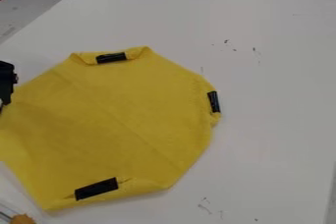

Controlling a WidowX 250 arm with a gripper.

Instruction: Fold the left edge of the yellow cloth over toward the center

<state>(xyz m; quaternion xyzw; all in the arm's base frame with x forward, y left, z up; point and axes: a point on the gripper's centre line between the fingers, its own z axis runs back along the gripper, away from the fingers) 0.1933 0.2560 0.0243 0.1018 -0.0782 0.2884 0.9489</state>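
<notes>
Currently, yellow cloth: the matte yellow fabric piece (125,120) lies spread on the white worktop (282,134), nearer its left side than its right, some rims folded inward.
Black strips: one at the fabric's far rim (111,58), one at the right (214,101), one at the near rim (97,188).
Black two-finger gripper (7,83): beside the cloth's left part; whether open or closed, I cannot tell.
Near left: a small orange piece (23,219).

A yellow cloth (125,120) lies on the white table (282,95), black tape at its twelve (111,58), three and six o'clock edges; the black pincer (3,106) sits at nine, beside the cloth.
</notes>
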